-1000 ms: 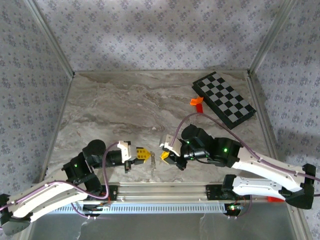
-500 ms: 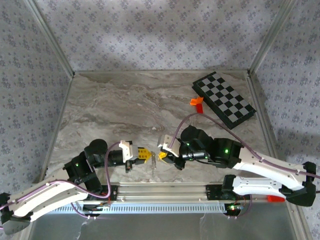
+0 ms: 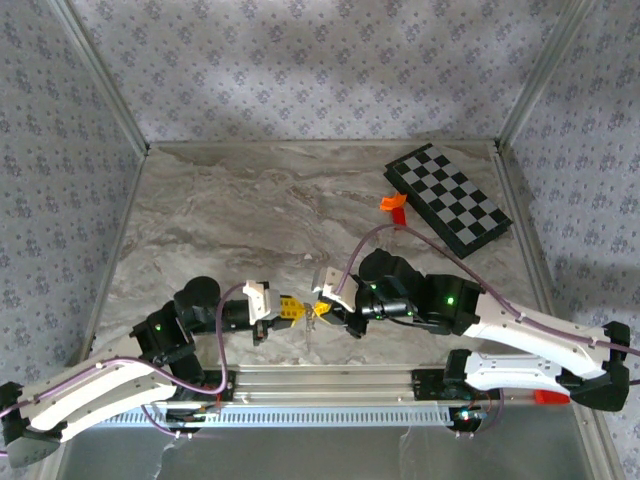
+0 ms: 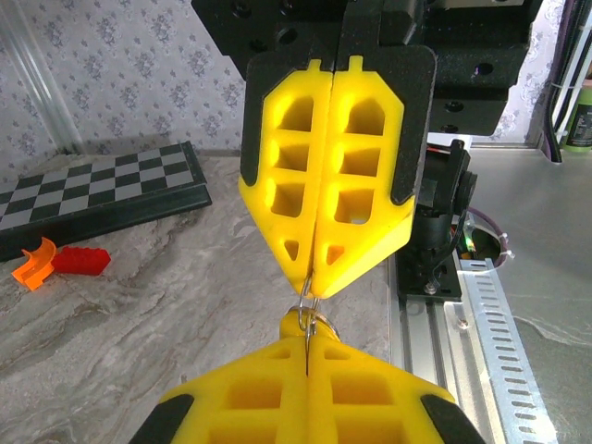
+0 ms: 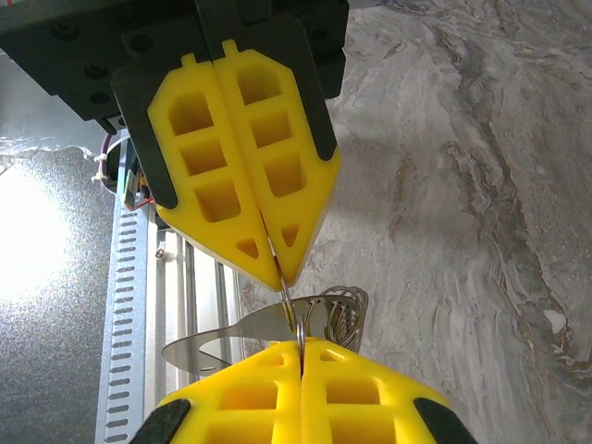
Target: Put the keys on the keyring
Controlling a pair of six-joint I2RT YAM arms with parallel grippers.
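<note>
As the left gripper [image 3: 293, 308] edges in from where it sat a second ago, its tips now meet the right gripper [image 3: 322, 307] nose to nose near the front of the table [image 3: 250, 200]. Both pincers are clamped tight, each pinching the thin keyring [image 5: 326, 313] strung between them, so threading looks close. The yellow-headed key I can't pick out. Containers? The chessboard [image 3: 448, 198] lies closed, far right, with the orange block [image 3: 391, 203] outside it.
</note>
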